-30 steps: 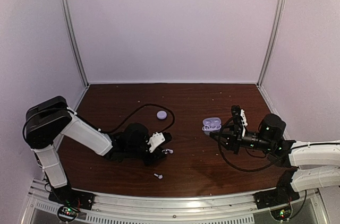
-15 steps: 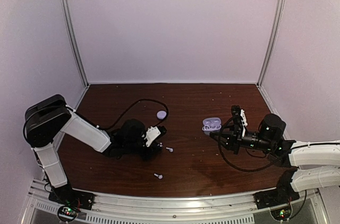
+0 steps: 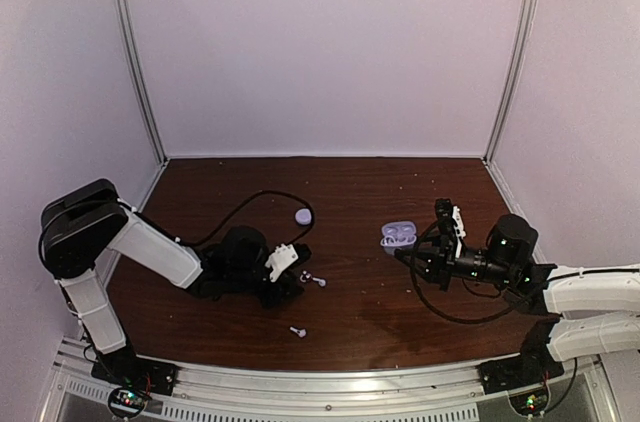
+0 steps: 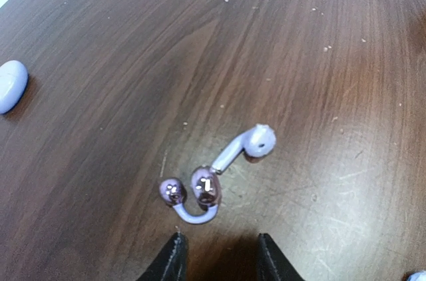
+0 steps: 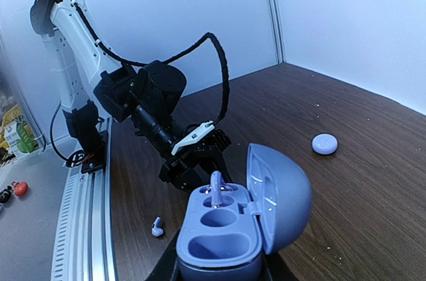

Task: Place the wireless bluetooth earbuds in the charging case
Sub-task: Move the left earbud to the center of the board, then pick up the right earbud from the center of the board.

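Note:
Two earbuds lie together on the table just ahead of my left gripper: a white stemmed earbud and a clip-shaped one with two shiny balls. The jaws stand open with nothing between them. From above the pair shows right of the left gripper. Another earbud lies nearer the front edge. My right gripper is shut on the open lilac charging case, whose lid stands up. One earbud sits stem-up in its far socket; the nearer sockets are empty.
A small round lilac case lies closed behind the left gripper, also at the left edge of the left wrist view. A black cable loops over the table by the left arm. Side walls and metal posts enclose the table.
The left gripper has drawn back to the left, away from the earbuds, and its jaws have widened a little. The right gripper and the case have stayed still.

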Controlling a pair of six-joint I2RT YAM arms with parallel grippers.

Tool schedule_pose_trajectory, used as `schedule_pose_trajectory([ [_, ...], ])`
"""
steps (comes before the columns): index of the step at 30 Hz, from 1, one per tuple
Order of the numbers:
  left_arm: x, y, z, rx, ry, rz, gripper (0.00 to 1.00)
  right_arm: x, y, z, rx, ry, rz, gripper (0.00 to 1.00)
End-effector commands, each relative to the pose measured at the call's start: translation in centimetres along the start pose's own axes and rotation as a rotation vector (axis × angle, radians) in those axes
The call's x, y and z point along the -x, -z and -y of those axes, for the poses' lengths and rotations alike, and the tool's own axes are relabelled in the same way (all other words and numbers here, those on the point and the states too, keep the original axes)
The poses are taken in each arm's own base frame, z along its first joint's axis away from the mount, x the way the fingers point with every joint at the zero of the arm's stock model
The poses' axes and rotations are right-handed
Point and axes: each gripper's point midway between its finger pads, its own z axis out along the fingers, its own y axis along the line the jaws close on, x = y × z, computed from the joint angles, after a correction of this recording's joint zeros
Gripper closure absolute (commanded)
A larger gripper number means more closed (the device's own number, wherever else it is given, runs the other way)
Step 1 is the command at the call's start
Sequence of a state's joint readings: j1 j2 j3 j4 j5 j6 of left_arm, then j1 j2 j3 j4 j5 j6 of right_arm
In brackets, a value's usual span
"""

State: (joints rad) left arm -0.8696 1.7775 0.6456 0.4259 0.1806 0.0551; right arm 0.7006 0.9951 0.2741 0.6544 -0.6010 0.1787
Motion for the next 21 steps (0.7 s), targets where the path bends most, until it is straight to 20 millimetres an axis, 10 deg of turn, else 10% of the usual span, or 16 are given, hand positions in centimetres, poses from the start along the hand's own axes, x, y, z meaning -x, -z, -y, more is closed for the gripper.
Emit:
schedule_pose_trajectory([
  [1, -1.5, -0.2, -1.7, 0.053, 0.006, -0.056, 0.61, 1.1, -0.1, 0.2, -0.011, 0.029, 0.031, 1.0],
  [21, -1.0, -3.1, -0.5, -0.049, 0.049, -0.027, 0.58, 0.9, -0.2, 0.5, -0.018, 0.026, 0.026, 1.0],
])
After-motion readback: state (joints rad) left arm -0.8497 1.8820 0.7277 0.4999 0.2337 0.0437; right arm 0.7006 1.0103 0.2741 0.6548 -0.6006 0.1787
